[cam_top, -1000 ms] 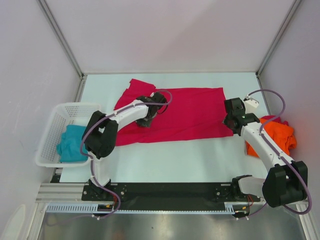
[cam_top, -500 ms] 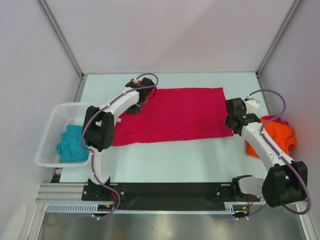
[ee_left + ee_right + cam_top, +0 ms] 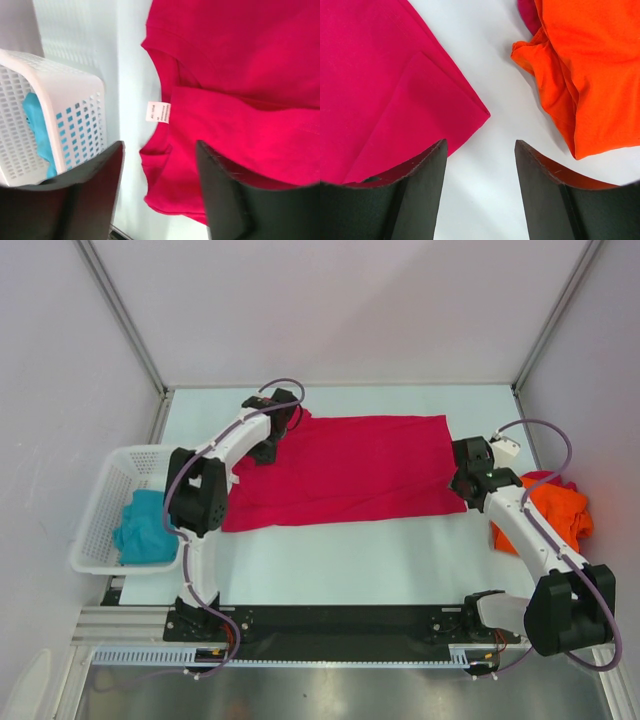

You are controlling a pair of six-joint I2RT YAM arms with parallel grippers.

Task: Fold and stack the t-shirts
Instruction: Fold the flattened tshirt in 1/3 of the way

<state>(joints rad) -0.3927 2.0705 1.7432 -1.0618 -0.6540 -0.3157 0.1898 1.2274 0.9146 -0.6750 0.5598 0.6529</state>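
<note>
The crimson-pink t-shirt [image 3: 350, 470] lies spread flat across the middle of the table. Its collar with a white label [image 3: 158, 111] shows in the left wrist view. My left gripper [image 3: 262, 448] hovers over the shirt's far-left end, open [image 3: 159, 150], with nothing between its fingers. My right gripper [image 3: 465, 485] stands open [image 3: 480, 145] over bare table, just off the shirt's right corner [image 3: 395, 90]. The orange t-shirt [image 3: 555, 510] [image 3: 590, 75] lies crumpled at the right. The teal t-shirt [image 3: 145, 525] [image 3: 37, 130] sits bunched in the basket.
A white mesh basket [image 3: 100, 500] [image 3: 75, 125] stands at the table's left edge, close to the left arm. Frame posts and walls close in the back and both sides. White table surface [image 3: 350, 560] shows between the pink shirt and the arm bases.
My left gripper carried a part of the pink shirt from its middle out to the far left, then opened and let it go. The shirt now lies flatter. The right arm has not moved.
</note>
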